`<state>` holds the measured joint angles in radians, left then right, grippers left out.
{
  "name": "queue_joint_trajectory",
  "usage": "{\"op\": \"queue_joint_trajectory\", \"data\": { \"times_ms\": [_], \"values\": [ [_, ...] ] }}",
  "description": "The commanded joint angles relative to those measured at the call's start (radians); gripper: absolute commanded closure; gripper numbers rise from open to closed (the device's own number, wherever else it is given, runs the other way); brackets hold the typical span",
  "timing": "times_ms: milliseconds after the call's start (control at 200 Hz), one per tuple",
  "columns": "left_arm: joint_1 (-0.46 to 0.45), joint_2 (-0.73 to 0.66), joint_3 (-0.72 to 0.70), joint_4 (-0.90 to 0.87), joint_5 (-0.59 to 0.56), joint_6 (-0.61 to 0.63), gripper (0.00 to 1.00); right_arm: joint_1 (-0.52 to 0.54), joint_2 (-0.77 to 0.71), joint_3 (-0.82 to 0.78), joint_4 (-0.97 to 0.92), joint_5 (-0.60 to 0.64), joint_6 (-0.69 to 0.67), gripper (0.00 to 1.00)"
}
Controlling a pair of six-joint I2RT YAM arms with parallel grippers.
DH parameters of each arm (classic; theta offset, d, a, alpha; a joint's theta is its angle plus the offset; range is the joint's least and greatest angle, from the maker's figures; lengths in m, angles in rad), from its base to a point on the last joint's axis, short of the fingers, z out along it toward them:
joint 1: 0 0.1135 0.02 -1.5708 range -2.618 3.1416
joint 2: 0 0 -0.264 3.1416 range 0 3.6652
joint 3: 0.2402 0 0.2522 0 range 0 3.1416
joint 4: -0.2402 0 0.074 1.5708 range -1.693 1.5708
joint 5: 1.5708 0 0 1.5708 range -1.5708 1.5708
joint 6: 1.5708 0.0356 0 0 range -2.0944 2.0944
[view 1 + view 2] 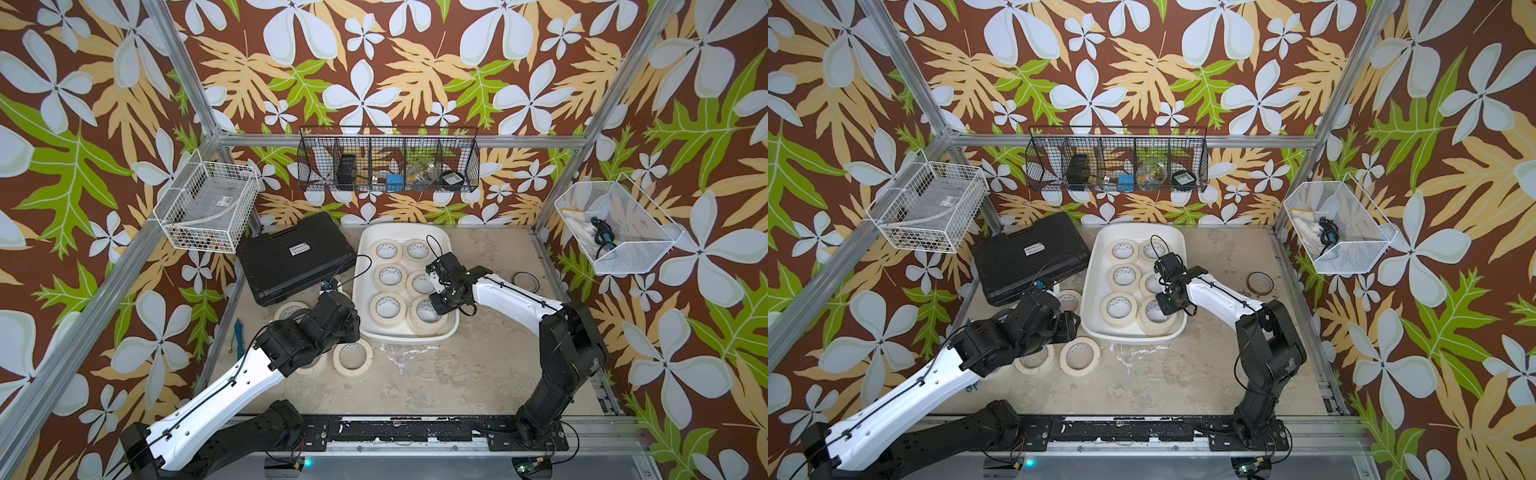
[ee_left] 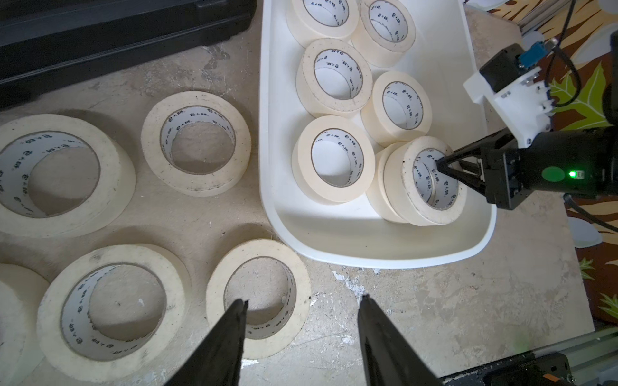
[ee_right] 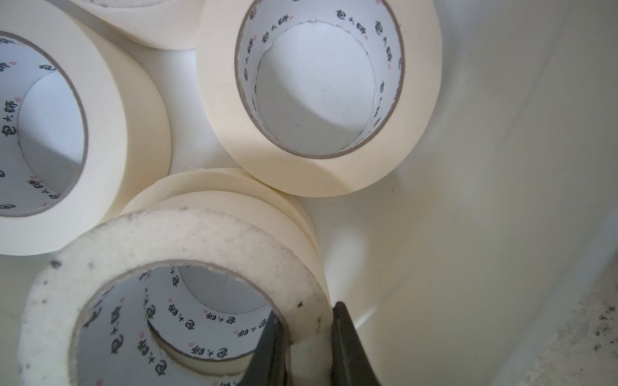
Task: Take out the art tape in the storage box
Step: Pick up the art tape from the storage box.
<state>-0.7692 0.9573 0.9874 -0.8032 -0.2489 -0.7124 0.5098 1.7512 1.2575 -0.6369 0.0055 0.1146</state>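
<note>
1. Far left, we've got a white wire basket [image 1: 205, 205] hung on the frame. Just below it a black ribbed case [image 1: 291, 257] lies flat on the table [image 1: 478, 374].
2. Next along, the left gripper [image 2: 304, 310] hangs wide open over the loose rolls [image 2: 151, 143]. One finger [image 2: 227, 344] is over the hole of the nearest roll [image 2: 215, 297] and the other is over bare table. Honestly we can't tell if it touches anything.
3. Those loose rolls are art tape [image 2: 305, 80] lying flat on the table just beside the storage box [image 1: 361, 286], on the case's side of it. In the left wrist view we count four, plus a sliver of a fifth at the edge.
4. The storage box sits mid-table, right next to the case. The rest of the tape is in there in two rows, holes up.
5. The right gripper [image 3: 307, 309] reaches into the box at the corner nearest its own arm. It's clamped on the wall of the top roll [image 3: 187, 234], one finger inside the core and one outside. That roll is tipped and sits on more tape underneath.
6. Further right there's a small dark-rimmed round thing [image 1: 525, 282] on the table, well apart from the box. A white mesh basket [image 1: 623, 253] hangs on the frame.
</note>
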Motion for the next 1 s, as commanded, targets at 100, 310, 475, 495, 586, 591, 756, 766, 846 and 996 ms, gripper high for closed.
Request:
{"op": "queue_joint_trajectory", "data": {
  "times_ms": [100,310,475,495,586,591,756,766,846,996],
  "values": [
    [0.001,0.041,0.039,0.045,0.029,0.013,0.43,0.000,-0.085,-0.001,-0.026,-0.027,0.063,0.93],
    [-0.012,0.162,0.169,0.047,0.057,0.053,0.44,0.001,-0.198,-0.019,-0.066,-0.040,0.137,0.97],
    [-0.043,0.265,0.285,0.042,0.058,0.082,0.44,0.010,-0.282,-0.023,-0.098,-0.017,0.189,0.98],
    [-0.049,0.277,0.296,0.042,0.058,0.086,0.44,0.013,-0.291,-0.022,-0.103,-0.013,0.195,0.98],
    [-0.080,0.336,0.358,0.040,0.049,0.093,0.44,0.033,-0.321,-0.015,-0.120,0.003,0.217,0.99],
    [-0.081,0.339,0.362,0.039,0.048,0.093,0.44,0.034,-0.323,-0.016,-0.119,0.005,0.218,0.99],
    [-0.143,0.448,0.450,0.033,0.011,0.098,0.43,0.068,-0.358,-0.020,-0.136,0.028,0.268,1.00],
    [-0.147,0.455,0.454,0.034,0.010,0.098,0.43,0.069,-0.359,-0.022,-0.136,0.028,0.270,1.00],
    [-0.172,0.505,0.476,0.035,-0.005,0.094,0.43,0.083,-0.367,-0.030,-0.134,0.039,0.286,1.00],
    [-0.203,0.596,0.502,0.044,-0.022,0.091,0.43,0.096,-0.373,-0.036,-0.136,0.041,0.299,1.00]
  ]
}}
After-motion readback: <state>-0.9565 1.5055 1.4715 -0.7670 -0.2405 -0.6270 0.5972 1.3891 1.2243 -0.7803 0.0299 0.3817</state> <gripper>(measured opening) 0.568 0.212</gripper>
